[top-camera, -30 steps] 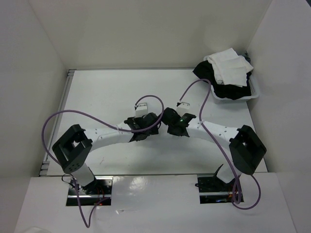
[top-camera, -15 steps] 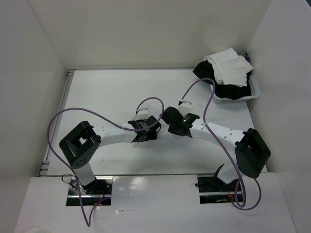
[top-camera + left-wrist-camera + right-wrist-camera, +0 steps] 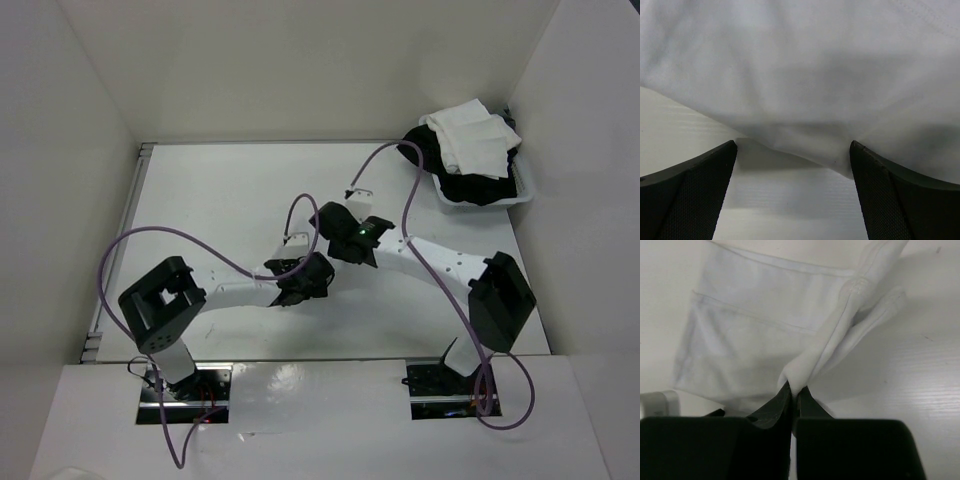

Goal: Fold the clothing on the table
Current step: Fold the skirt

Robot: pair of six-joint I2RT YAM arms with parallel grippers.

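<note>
Clothing point(image 3: 800, 75) lies just ahead of the left gripper point(image 3: 792, 146) (jaws wide apart); the right gripper point(image 3: 793, 390) pinches its bunched fold.

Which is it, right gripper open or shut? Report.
Shut: the right gripper has jaws closed on a pinched ridge of the clothing.

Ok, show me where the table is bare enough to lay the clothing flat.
Bare: the far-left table between the grey strip and the left hand, and the band along the back wall. Crowded: the middle, around the right hand, cables and clothing, and the far-right corner with the bin.
</note>
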